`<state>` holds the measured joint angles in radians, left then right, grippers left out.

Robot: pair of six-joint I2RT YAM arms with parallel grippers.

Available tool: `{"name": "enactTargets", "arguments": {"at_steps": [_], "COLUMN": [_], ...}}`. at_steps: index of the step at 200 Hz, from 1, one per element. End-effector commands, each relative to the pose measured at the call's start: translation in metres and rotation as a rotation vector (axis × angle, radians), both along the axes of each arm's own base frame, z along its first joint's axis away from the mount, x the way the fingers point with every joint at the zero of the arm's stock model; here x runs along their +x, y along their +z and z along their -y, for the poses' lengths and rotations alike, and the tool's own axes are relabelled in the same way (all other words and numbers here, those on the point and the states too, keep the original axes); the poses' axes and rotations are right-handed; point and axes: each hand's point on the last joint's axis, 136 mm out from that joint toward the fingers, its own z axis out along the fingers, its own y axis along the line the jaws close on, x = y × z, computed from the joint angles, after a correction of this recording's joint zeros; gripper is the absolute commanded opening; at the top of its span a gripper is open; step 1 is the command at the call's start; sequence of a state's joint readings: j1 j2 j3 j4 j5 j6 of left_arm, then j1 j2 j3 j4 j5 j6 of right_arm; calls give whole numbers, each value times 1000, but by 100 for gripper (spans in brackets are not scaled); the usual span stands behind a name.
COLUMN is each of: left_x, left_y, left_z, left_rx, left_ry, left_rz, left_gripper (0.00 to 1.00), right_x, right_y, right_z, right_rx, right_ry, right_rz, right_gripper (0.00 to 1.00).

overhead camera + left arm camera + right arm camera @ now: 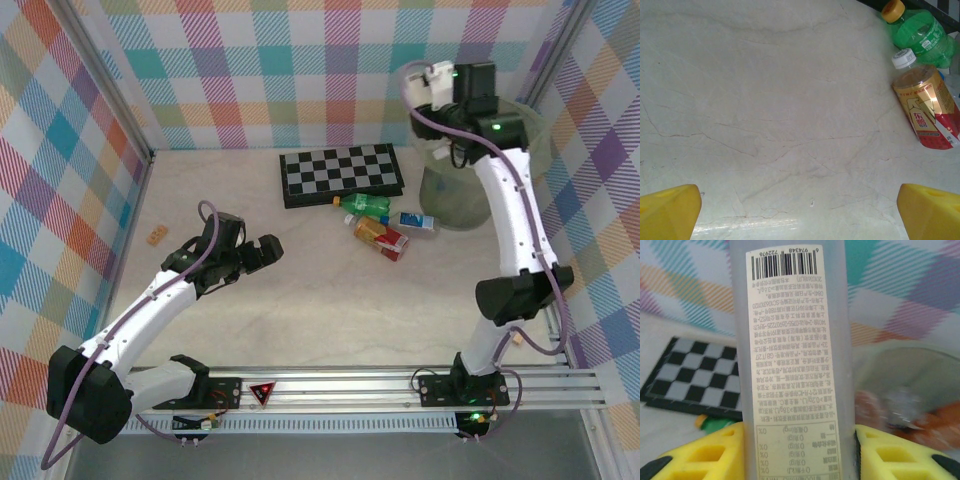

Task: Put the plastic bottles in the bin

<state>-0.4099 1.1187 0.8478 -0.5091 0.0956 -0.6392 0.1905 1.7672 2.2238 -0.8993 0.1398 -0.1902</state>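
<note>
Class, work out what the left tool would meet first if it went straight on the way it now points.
Probably the bare table; the gold-labelled bottle and green bottle lie off to one side, though depth is unclear.

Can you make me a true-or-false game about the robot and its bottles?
1. The right gripper is holding a bottle with a barcode on it. True.
2. The left gripper is holding a green bottle. False: it is open and empty. The green bottle lies on the table.
3. A red-and-gold bottle lies right next to the green bottle. True.
4. The bin stands on the checkerboard. False: it stands to the right of the checkerboard.
</note>
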Motion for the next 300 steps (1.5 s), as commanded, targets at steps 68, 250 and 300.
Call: {"name": "enactTargets", "arguments": {"at_steps": [68, 250, 300], "left_x": [-5, 0, 0], "left_y": [8, 6, 1], "left_z": [-6, -1, 1], "left_rx": [-19, -25, -26], "left_ry": [17, 5, -1], "left_rz": [30, 19, 13], "left_gripper": [100, 100, 100], "right_x": [46, 40, 26], "right_y": [-18, -177, -198], "right_z": [119, 113, 113], "right_rx": [-84, 39, 65], "right_ry": [-307, -232, -270], "right_rz": [-6, -534, -628], "right_gripper": [39, 42, 44]}}
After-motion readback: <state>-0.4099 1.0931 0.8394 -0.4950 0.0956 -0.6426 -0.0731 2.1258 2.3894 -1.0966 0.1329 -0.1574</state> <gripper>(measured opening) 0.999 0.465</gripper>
